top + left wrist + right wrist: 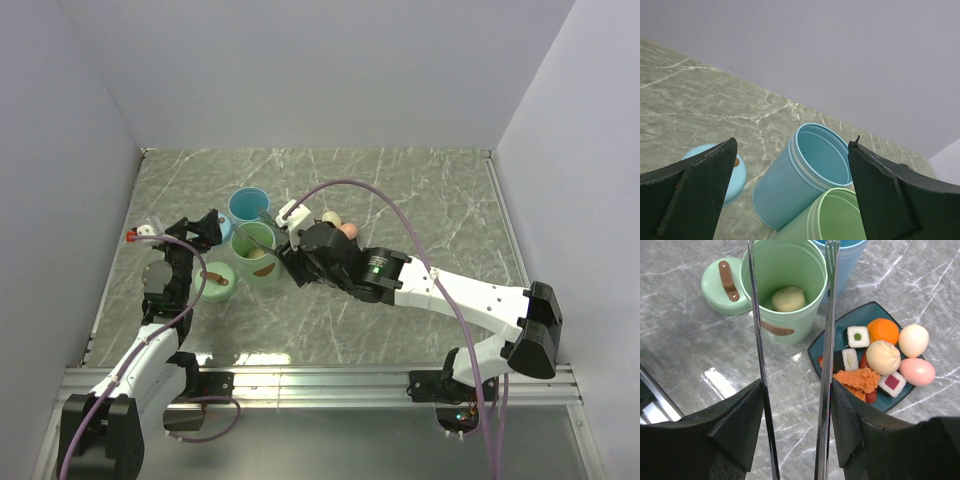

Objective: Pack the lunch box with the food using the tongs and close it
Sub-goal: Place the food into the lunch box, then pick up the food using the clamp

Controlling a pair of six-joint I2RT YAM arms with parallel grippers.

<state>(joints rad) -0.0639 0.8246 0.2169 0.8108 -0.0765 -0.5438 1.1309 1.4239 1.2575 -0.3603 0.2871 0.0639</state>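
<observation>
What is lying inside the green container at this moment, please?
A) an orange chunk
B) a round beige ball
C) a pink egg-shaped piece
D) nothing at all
B: the right wrist view looks down between the arms of the tongs into the green container, where a single round beige ball rests on the bottom.

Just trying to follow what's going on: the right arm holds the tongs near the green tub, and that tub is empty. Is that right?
Not quite. The green tub isn't empty: the right wrist view shows one round beige ball lying inside it. The rest holds: the right gripper holds the tongs near that tub.
</observation>
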